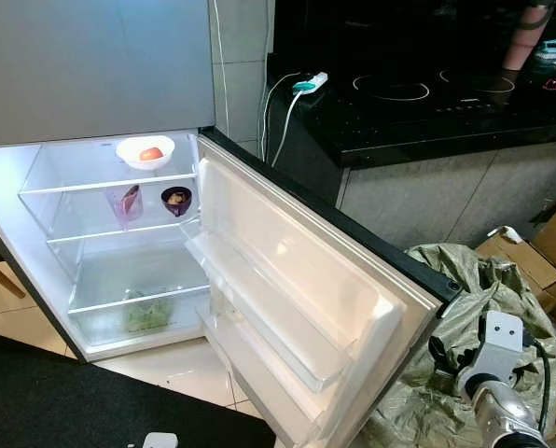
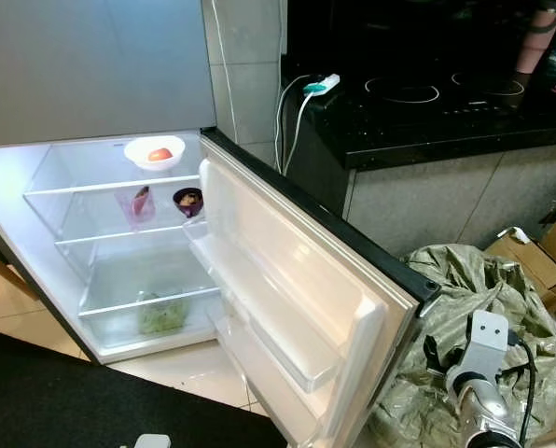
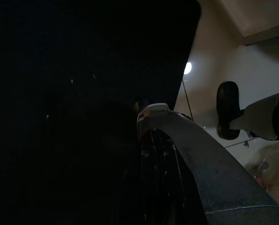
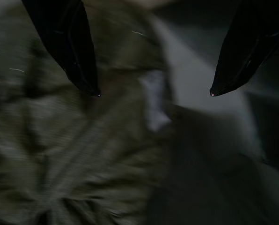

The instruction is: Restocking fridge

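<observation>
Reaching: right gripper (image 4: 154, 93) fingers wide apart, empty, over green sack (image 1: 465, 308) beside open fridge door (image 1: 297, 308).
Left gripper: fingers cannot tell, view dark.
Tip: steady blur before grasping.

**Fridge open, partly stocked**

The fridge (image 1: 91, 84) stands with its door (image 1: 297, 308) swung wide, white inner racks bare. On the top glass shelf sits a white bowl (image 1: 145, 150) holding an orange-red fruit (image 1: 151, 154). The shelf below carries a pink-tinted cup (image 1: 127, 203) and a dark purple bowl (image 1: 176, 199), near each other. A bag of greens (image 1: 147, 313) lies in the bottom compartment.
</observation>
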Robot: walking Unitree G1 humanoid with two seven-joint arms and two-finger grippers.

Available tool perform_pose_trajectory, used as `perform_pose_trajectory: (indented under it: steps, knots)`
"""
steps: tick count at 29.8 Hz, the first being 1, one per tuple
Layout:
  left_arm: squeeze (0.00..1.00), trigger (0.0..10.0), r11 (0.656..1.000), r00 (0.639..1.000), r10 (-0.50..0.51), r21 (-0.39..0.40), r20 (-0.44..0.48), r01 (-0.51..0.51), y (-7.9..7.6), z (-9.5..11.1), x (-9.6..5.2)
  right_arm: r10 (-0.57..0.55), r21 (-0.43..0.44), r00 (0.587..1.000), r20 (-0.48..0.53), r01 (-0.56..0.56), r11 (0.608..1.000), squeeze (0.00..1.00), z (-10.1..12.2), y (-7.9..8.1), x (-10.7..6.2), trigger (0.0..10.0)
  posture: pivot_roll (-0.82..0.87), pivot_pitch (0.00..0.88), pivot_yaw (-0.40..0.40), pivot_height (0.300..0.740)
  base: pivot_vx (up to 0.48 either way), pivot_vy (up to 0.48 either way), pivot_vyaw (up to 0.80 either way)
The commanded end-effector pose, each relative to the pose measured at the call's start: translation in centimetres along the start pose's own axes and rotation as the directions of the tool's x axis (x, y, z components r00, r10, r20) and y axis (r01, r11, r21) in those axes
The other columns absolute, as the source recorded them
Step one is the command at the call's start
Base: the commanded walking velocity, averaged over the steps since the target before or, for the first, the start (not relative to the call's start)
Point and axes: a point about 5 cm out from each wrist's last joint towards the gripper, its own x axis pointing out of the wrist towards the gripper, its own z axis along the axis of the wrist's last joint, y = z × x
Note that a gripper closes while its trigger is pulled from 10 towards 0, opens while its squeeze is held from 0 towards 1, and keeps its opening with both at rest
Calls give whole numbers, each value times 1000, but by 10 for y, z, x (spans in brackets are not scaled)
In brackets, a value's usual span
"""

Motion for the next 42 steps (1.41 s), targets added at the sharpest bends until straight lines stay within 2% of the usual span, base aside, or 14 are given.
perform_pose_trajectory:
  steps: [1,6,7,13,14,15,16,17,20,25,27,30,31,42]
  knots:
    - [0,10000,1000,998,-5,-13,-57,4,0,-16,-3,128,76,991,27,-130,989,0,1,12,2,10000,-55,0,-21,740,0,0,0]
    - [0,10000,1000,998,-1,-12,-62,1,2,-18,-4,442,150,897,20,-440,885,0,-6,41,1,10000,-55,0,-19,740,0,0,0]
    - [0,10000,1000,998,-1,-11,-63,0,2,-19,-4,587,154,808,-38,-576,803,0,-18,52,-6,10000,-54,0,-20,740,0,0,0]
    - [0,10000,1000,998,-2,-13,-62,1,1,-18,-4,724,163,675,-140,-705,690,0,-37,65,-17,10000,-54,0,-20,740,0,0,0]
    - [0,10000,1000,998,-4,-14,-62,3,1,-18,-4,781,178,599,-178,-761,624,0,-45,72,-23,1961,-60,0,-25,740,0,0,0]
    - [0,10000,1000,998,-8,-13,-62,7,-1,-18,-3,849,208,486,-206,-826,524,0,-52,81,-30,0,-60,0,-25,740,0,0,0]
    - [0,10000,1000,998,-10,-12,-62,10,-2,-18,-3,905,240,367,-216,-878,413,0,-57,91,-38,0,-61,0,-24,740,0,0,0]
    - [0,10000,1000,998,-10,-12,-62,10,-2,-18,-3,905,240,367,-216,-878,413,0,-57,91,-38,0,-61,0,-24,740,0,0,0]
    - [0,10000,1000,998,-13,-12,-64,13,-2,-19,-3,972,293,119,-201,-940,175,0,-60,117,-53,0,-59,0,-27,740,0,0,0]
    - [0,10000,1000,998,-13,-13,-67,12,-2,-20,-4,989,301,-21,-145,-953,24,0,-53,143,-62,0,-56,0,-24,740,0,0,0]
    - [0,10000,1000,998,-13,-12,-68,12,-1,-21,-4,991,295,-29,-131,-956,11,0,-51,147,-62,0,-56,0,-24,740,0,0,0]
    - [0,10000,1000,997,-13,-11,-71,12,-1,-21,-4,986,228,58,-154,-969,92,0,-52,150,-54,0,-54,0,-22,740,0,0,0]
    - [0,10000,1000,997,-12,-10,-73,12,-1,-22,-4,966,185,168,-197,-961,205,0,-55,146,-46,10000,-54,0,-22,740,0,0,0]
    - [0,10000,1000,997,1,-3,-76,-2,2,-22,-5,783,35,483,-392,-843,537,0,-74,114,-34,10000,-58,0,-19,740,0,0,0]
